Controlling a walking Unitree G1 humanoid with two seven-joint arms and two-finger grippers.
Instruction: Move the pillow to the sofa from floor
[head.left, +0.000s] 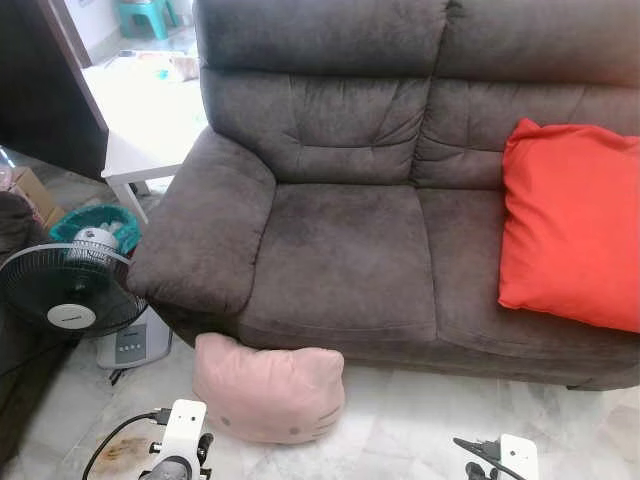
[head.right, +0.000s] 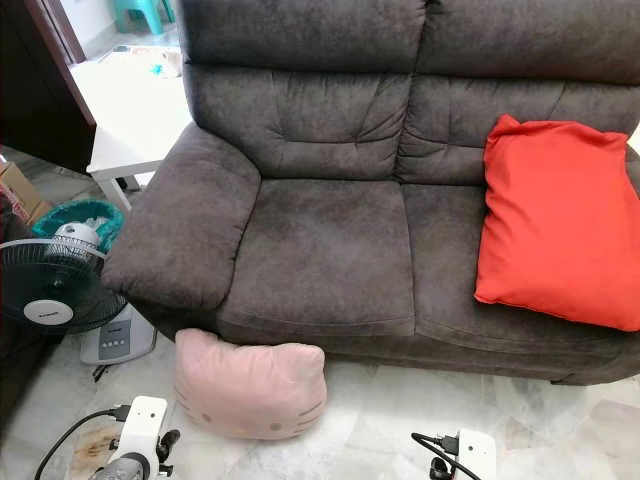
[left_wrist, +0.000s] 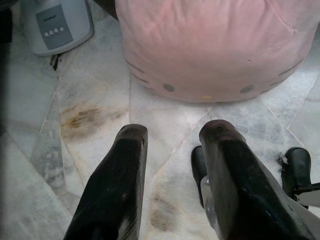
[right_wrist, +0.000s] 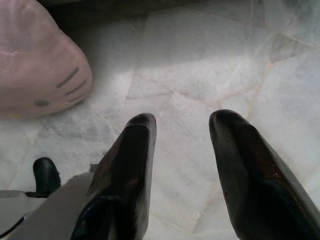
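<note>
A fan (head.left: 68, 290) stands at the far left beside the sofa (head.left: 340, 250). The pink pillow (head.left: 268, 390) lies on the floor (head.left: 400, 430), against the sofa's front edge below the left seat, so the lift onto the cushions is still to be done. The left gripper (left_wrist: 172, 150) hangs just short of the pillow, fingers apart and empty. The right gripper (right_wrist: 182, 145) hangs over bare floor, spread and holding nothing. A red cushion (head.left: 570, 225) leans on the right seat.
</note>
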